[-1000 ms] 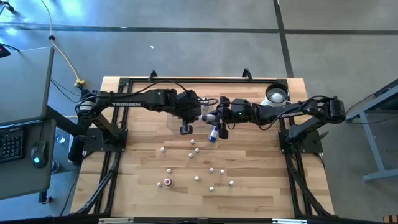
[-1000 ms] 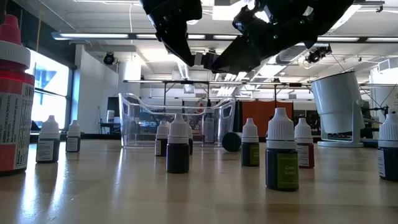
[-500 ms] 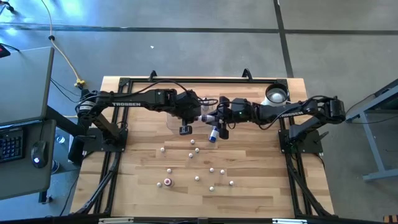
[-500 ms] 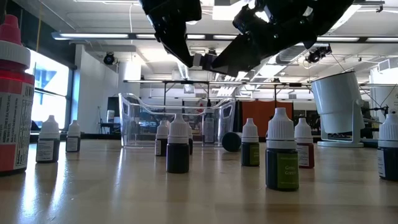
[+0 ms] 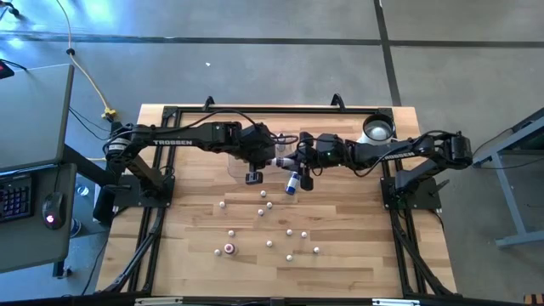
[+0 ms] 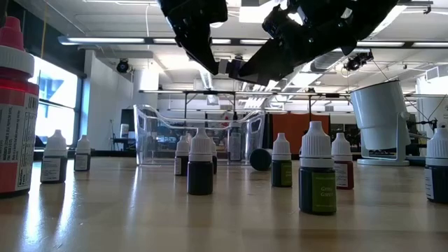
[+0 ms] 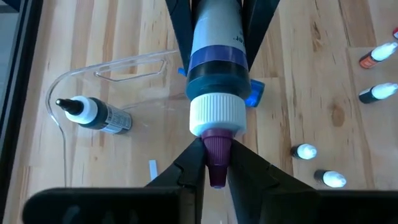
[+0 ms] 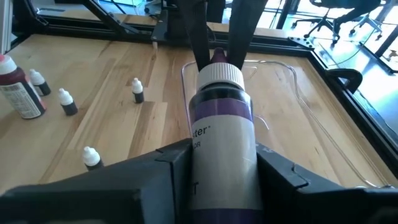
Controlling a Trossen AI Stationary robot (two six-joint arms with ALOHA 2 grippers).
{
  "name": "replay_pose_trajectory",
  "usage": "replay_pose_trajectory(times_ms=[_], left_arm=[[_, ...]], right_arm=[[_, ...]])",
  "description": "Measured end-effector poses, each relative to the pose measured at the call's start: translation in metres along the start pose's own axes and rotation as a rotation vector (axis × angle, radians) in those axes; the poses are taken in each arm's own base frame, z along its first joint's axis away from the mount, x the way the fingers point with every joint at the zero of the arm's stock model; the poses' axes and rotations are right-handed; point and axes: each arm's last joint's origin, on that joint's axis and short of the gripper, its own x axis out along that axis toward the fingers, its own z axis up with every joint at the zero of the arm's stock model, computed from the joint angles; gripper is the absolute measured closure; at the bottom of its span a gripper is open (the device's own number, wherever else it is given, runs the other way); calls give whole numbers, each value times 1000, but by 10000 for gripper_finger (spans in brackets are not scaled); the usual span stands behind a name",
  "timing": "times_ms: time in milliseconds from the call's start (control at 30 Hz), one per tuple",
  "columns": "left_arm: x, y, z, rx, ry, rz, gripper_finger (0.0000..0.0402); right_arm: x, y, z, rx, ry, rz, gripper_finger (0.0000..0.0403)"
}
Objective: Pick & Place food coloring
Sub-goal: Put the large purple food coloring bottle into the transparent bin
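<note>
Barely a shift in the arms since a second ago, but the right gripper [image 8: 214,165] has drawn its fingers in around the body of the purple bottle [image 8: 221,130]. That bottle, white collar and purple tip, hangs in mid-air above the worktop [image 5: 357,229], out over the clear tray [image 6: 199,133] at the far middle. And look at the other end: the left gripper [image 7: 214,165] is pinched narrow on the purple tip, so both arms have a hold on this one bottle, end to end, where before only the left did. It looks like a handover in progress, and the new right-side grip suggests the bottle is passing to the right arm, though I can't say which way it will go.

Inside the tray stands one small bottle with a black tip [image 7: 93,113]. Nearer, the little white-capped bottles [image 5: 269,205] stand scattered across the near half of the worktop, untouched, with a red-capped one [image 5: 229,249] near left. Plenty left to place. The white cup [image 5: 377,129] sits at the far right.
</note>
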Motion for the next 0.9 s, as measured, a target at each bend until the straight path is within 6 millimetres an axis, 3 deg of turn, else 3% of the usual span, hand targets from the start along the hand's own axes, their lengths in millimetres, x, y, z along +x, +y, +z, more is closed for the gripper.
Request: replay_pose_trajectory(times_ms=[367, 600, 900], left_arm=[[0, 2, 0, 26, 1, 49, 250], [0, 2, 1, 24, -3, 61, 243], [-3, 3, 0, 8, 14, 107, 243]], right_arm=[[0, 0, 0, 1, 3, -2, 278], [0, -3, 2, -5, -15, -94, 278], [-4, -2, 7, -3, -45, -64, 279]])
